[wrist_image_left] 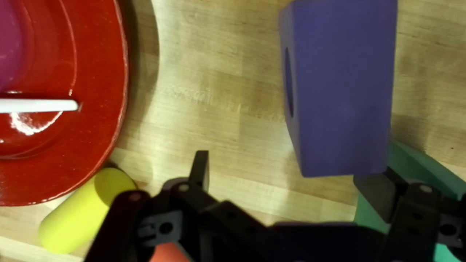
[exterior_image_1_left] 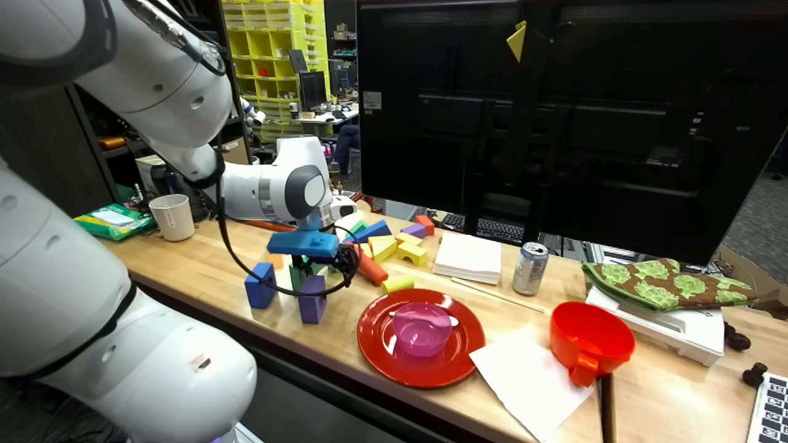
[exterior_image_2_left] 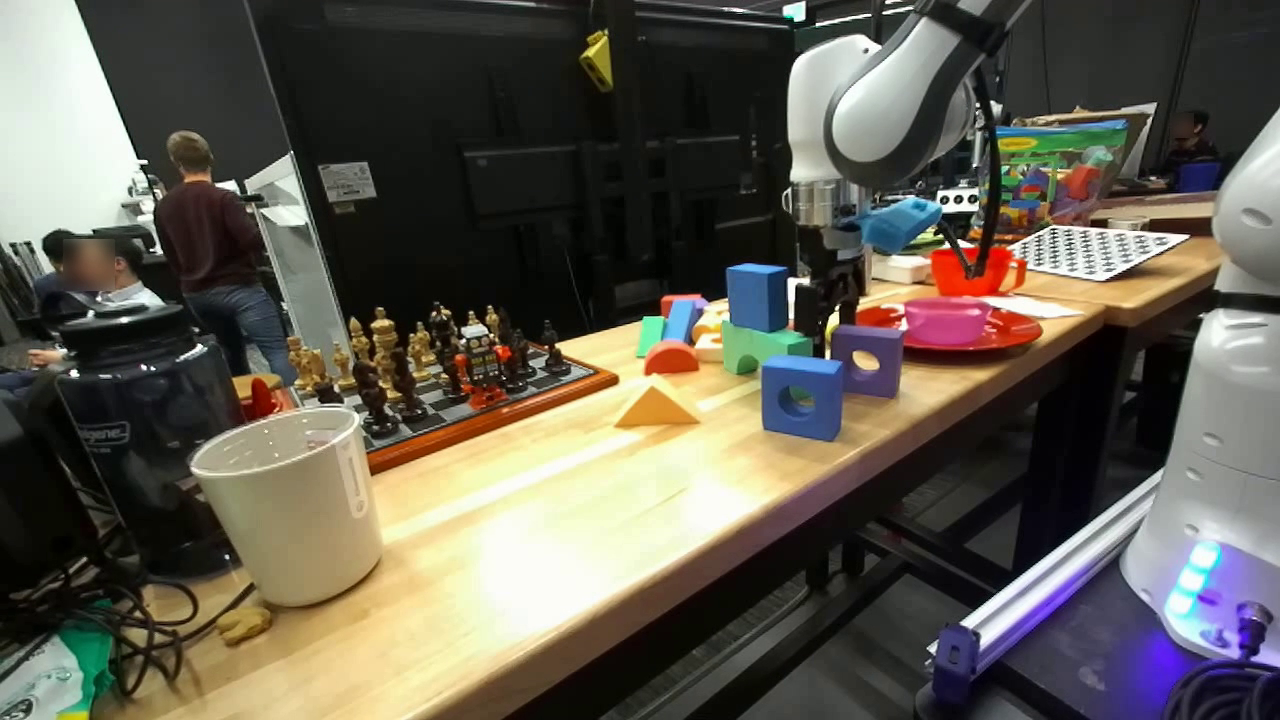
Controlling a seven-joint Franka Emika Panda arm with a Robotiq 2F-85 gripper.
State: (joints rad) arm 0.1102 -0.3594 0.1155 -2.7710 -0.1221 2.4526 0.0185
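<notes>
Jaws wide apart, gripping nothing. Risks, left to right as the wrist camera looks: left of the jaws, the bowl [wrist_image_left: 9, 47] sits on the plate [wrist_image_left: 100, 72]; a swing that way could shove both. Just outside the left finger [wrist_image_left: 200, 167], the cylinder [wrist_image_left: 67, 227] lies on its side, may roll if bumped. Purple block [wrist_image_left: 342, 87] stands on the bench [wrist_image_left: 204, 94] just ahead of the jaws, off toward the right finger [wrist_image_left: 376, 196]; a forward push could drive that finger into its corner and tip it. Green block [exterior_image_2_left: 742, 345] is tight beside that finger, can't tell if touching. Blue block [exterior_image_2_left: 757, 297] looks stacked on it, so a nudge could drop it. Cable [exterior_image_2_left: 993, 170] by the jaws might snag.

Materials, same order: bowl translucent pink, plastic-looking; plate round, glossy red; cylinder matte yellow, foam-looking; bench pale wood, streaky grain; purple block a matte, square-edged slab with a round hole; blue block a plain box.
</notes>
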